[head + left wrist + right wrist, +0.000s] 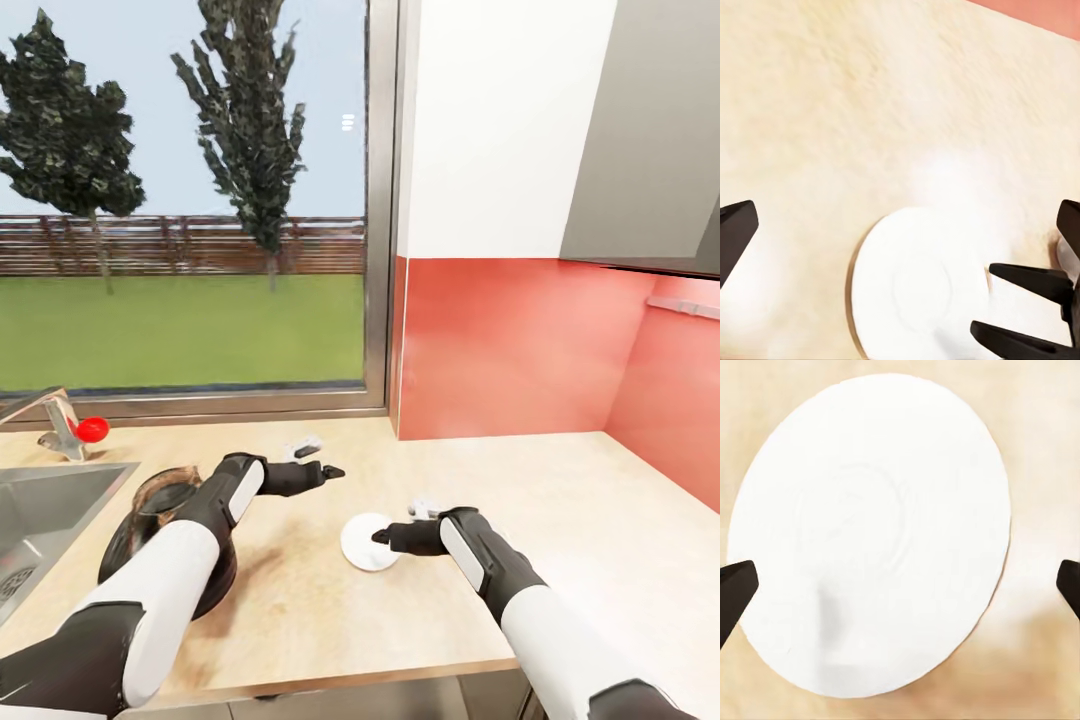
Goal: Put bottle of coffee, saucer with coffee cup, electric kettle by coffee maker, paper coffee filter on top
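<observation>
Two arms reach over a pale wood-grain surface (560,520) backed by a red wall panel (510,345) and a large window (185,200). The saucer (368,541), a white disc with a shallow central ring, lies flat on the surface near its front edge, between the two grippers; being round, it has no long axis, and its face is turned upward. The right gripper (381,537) hangs directly over the saucer's near-right rim, released, its dark fingertips (736,589) spread wider than the disc in the right wrist view, where the saucer (874,536) sits almost centred and its rim lies within the frame. The left gripper (336,471) is held above bare surface behind and to the left of the saucer, likewise released; its wrist view shows the saucer (919,289) partly cropped, with the right gripper's fingers (1031,279) at its edge. A dark, glossy rounded object (160,500) stands beside the sink (60,500), largely hidden by the left forearm and hard to identify. A tap with a red knob (92,429) stands behind the sink. A small pale item shows near the window sill, too small to make out.
</observation>
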Available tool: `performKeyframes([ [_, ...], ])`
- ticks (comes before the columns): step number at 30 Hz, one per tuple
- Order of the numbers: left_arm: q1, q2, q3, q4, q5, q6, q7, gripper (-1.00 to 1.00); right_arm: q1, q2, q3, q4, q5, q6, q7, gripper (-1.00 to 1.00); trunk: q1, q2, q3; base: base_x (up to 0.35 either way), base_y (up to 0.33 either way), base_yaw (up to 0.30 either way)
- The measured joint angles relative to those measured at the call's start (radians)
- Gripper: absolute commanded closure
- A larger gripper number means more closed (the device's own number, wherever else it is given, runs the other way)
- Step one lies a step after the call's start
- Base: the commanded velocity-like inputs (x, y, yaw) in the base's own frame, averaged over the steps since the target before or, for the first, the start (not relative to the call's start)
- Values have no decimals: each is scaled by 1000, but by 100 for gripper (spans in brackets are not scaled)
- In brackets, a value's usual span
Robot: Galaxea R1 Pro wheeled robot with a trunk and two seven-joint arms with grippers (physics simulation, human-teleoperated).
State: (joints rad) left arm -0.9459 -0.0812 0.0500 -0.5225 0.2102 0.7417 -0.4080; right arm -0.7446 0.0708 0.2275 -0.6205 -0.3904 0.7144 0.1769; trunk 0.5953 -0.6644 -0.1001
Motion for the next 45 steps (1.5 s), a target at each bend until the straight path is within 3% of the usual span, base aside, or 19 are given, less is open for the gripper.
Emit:
performKeyframes([
  [5, 8, -1, 0, 1, 45, -2, -1, -100, -1, 0, 0, 6, 6, -4, 4, -100, 0, 0, 0, 4, 0, 0],
  [11, 43, -3, -2, 0, 71, -2, -6, -100, -1, -1, 0, 6, 7, -1, 8, -100, 0, -1, 0, 42, 0, 0],
  [14, 55, -6, -4, 0, 86, -3, -65, -100, -1, 0, 0, 20, -6, 0, 26, -100, -1, -1, 0, 216, 0, 0],
  [20, 87, -8, -5, 0, 89, -7, -96, -100, -1, -3, -1, 31, 1, -2, 71, -100, 0, 0, 0, 46, 0, 0],
  [25, 68, -13, -13, 1, 75, 22, -93, -100, -1, 22, 2, 25, 7, -3, 65, -100, 0, 0, 0, 0, 0, 0],
  [29, 68, -10, -13, 1, 77, 28, -92, -100, -1, 18, 1, 27, -7, -5, 69, -100, 0, 0, 0, 0, 0, 0],
  [34, 63, -33, -36, -24, 50, 34, -69, -100, -6, 23, 7, 20, -1, -13, 55, -100, 0, 0, 1, 0, -3, 0],
  [45, 116, -50, -36, -9, 59, -7, -66, -100, -7, -37, 15, -41, -3, -14, 55, -100, 0, 0, 1, 0, -68, 0],
])
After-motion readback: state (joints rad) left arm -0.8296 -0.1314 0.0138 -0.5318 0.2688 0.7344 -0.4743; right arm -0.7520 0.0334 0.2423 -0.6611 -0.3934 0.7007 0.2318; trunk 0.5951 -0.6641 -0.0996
